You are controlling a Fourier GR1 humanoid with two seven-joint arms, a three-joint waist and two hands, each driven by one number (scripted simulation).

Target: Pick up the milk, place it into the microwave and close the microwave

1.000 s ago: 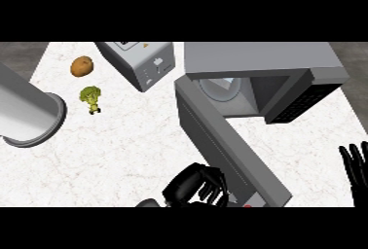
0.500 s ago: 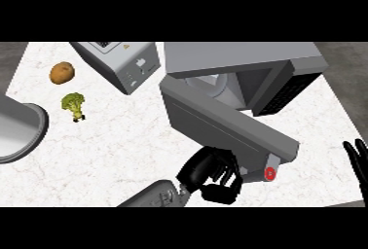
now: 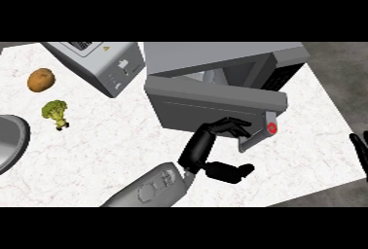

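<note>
The grey microwave [image 3: 223, 58] stands at the back of the counter, right of centre. Its door [image 3: 215, 104] hangs half swung, slanting across the opening, with a red button [image 3: 272, 128] at its right end. My left hand [image 3: 208, 146] comes up from the lower edge, open, with its fingers [image 3: 229, 127] against the door's lower edge and the thumb [image 3: 231, 171] spread out below. Just a sliver of my right hand [image 3: 357, 146] appears at the right edge, fingers up, at rest. No milk is visible; the door hides part of the microwave's inside.
A toaster [image 3: 101, 63] stands at the back left of the microwave. A potato [image 3: 41, 80] and a piece of broccoli [image 3: 55, 113] lie on the white counter [image 3: 108, 146] at the left. A grey round vessel [image 3: 9, 143] pokes in from the left edge.
The microwave door has swung from wide open to about half shut. My left hand has risen and moved right along with it. The right hand stays at the right edge.
</note>
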